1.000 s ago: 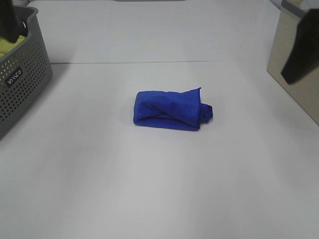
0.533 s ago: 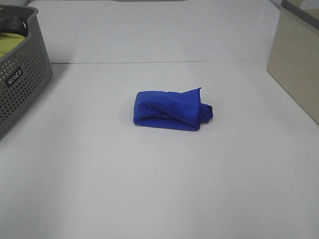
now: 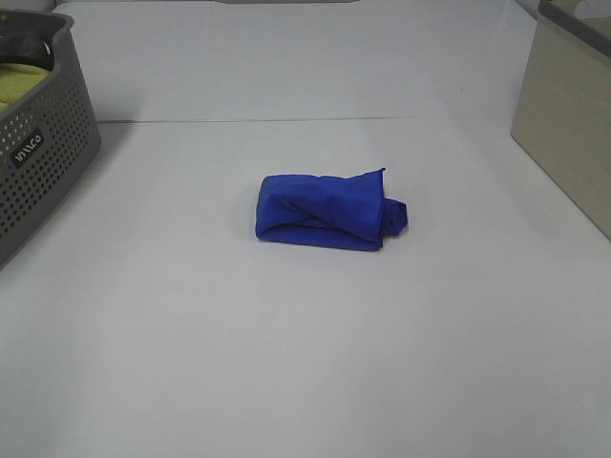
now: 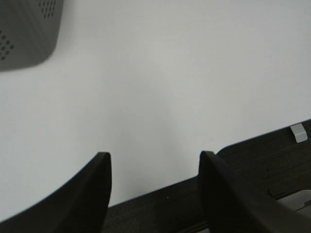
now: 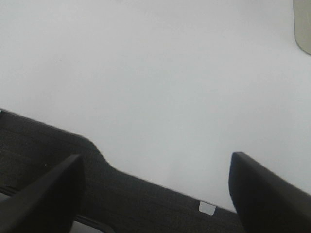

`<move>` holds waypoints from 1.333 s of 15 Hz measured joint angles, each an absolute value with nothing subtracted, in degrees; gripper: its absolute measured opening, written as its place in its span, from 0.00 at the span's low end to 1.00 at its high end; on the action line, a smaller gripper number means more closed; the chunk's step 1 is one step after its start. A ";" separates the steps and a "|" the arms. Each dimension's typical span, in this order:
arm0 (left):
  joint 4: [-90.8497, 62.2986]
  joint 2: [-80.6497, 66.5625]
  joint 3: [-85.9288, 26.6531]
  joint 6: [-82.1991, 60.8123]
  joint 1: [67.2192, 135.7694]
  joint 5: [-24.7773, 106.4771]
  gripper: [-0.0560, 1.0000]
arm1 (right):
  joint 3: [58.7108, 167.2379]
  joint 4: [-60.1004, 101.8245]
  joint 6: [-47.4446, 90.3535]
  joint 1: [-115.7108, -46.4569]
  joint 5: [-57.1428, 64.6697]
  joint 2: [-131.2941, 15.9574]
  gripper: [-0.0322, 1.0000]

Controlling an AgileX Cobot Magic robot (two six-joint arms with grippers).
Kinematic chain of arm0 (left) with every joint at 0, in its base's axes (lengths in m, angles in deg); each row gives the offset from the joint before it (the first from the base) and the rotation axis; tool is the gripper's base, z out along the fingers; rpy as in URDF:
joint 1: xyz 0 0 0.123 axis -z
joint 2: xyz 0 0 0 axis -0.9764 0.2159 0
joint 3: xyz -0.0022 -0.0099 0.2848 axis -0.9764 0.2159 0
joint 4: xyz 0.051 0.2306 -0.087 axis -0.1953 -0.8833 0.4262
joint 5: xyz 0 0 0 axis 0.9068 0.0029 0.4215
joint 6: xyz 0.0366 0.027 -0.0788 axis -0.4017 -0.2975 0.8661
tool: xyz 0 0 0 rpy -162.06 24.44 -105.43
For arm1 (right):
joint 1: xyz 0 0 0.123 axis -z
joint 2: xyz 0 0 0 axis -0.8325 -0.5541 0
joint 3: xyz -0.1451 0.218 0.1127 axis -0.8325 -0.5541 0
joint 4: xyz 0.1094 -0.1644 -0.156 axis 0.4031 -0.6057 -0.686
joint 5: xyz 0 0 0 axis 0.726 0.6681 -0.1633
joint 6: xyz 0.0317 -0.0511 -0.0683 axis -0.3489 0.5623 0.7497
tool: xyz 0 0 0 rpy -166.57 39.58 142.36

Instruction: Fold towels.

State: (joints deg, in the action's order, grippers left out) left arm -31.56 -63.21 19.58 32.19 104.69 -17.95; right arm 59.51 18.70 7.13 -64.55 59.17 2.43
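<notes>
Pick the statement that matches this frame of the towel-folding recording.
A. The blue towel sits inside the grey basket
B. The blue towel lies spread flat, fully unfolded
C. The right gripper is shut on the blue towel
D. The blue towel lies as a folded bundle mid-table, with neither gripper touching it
D: the blue towel lies bunched in a compact fold on the white table, and both the left gripper and right gripper are open with nothing between their fingers.

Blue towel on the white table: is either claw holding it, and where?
Neither. The folded royal-blue plush towel lies alone; the left claw and right claw are open and empty.
</notes>
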 joint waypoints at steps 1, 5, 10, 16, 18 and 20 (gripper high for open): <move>-31.21 -63.27 19.87 30.18 104.69 -17.78 0.55 | 59.34 18.70 7.13 -64.55 58.88 2.78 0.80; -31.21 -63.27 19.98 29.04 104.69 -17.49 0.55 | 59.34 18.41 7.13 -64.55 58.02 2.78 0.80; -31.21 -63.27 19.98 29.04 104.69 -17.32 0.55 | 59.34 18.30 7.13 -64.55 58.02 2.78 0.80; -31.15 -63.61 19.98 28.98 91.74 -17.26 0.55 | 59.34 18.30 7.13 -60.54 58.02 4.15 0.80; -31.21 -66.19 20.04 28.98 84.52 -17.26 0.55 | 59.34 18.30 7.13 -56.35 58.02 7.08 0.80; -31.21 -71.23 20.04 28.98 79.31 -17.26 0.55 | 59.34 18.30 7.13 -55.67 58.02 10.57 0.80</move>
